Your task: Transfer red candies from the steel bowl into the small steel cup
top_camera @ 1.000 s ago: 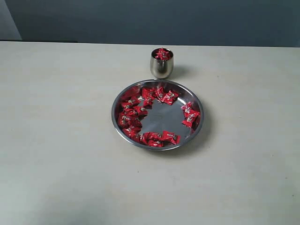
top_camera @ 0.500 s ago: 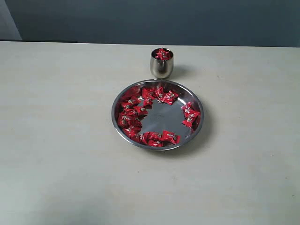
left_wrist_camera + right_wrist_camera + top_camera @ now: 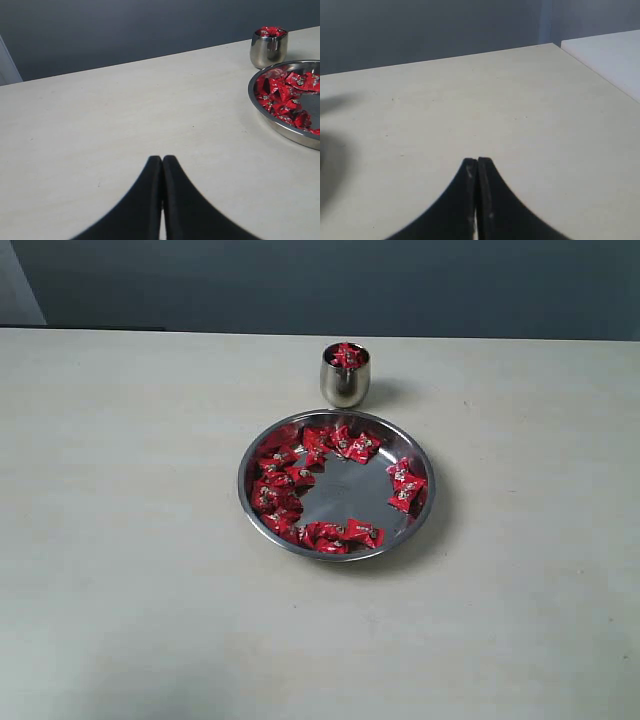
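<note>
The steel bowl point(image 3: 424, 502) rests mid-table with many red candies point(image 3: 278, 485) ringed along its inner wall. Behind it stands the small steel cup point(image 3: 345, 385), heaped with red candies point(image 3: 346, 355). Neither arm appears in the exterior view. In the left wrist view my left gripper point(image 3: 162, 159) is shut and empty over bare tabletop, with the bowl point(image 3: 280, 127), its candies point(image 3: 285, 95) and the cup point(image 3: 268, 47) far off to one side. My right gripper point(image 3: 477, 161) is shut with nothing in it, above bare table; bowl and cup are out of that view.
The pale tabletop point(image 3: 130, 540) stretches wide around the bowl. A dark wall point(image 3: 320, 280) runs behind the table's far edge. In the right wrist view a white surface point(image 3: 610, 55) adjoins the table's edge.
</note>
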Controlling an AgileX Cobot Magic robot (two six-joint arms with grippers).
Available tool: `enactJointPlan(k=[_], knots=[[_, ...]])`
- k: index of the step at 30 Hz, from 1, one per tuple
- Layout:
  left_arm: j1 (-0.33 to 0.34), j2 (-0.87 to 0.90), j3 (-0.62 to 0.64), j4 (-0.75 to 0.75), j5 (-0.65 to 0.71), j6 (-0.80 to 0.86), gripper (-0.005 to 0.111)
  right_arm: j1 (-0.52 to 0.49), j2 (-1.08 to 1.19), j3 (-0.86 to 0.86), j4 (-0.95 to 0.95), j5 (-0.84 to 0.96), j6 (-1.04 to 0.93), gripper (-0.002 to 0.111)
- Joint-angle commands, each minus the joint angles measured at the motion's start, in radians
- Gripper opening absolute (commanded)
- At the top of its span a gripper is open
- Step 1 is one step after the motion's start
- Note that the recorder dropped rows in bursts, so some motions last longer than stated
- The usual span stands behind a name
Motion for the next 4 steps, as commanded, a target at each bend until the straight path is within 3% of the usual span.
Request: enactJointPlan(k=[1, 4], knots=[[-0.003, -0.004, -0.001, -0.001, -0.009, -0.005, 0.000, -0.006, -0.004, 0.005, -0.007, -0.011, 0.000, -0.001], [-0.003, -0.004, -0.001, -0.001, -0.009, -0.005, 0.000, -0.006, -0.004, 0.005, -0.007, -0.011, 0.000, -0.001]])
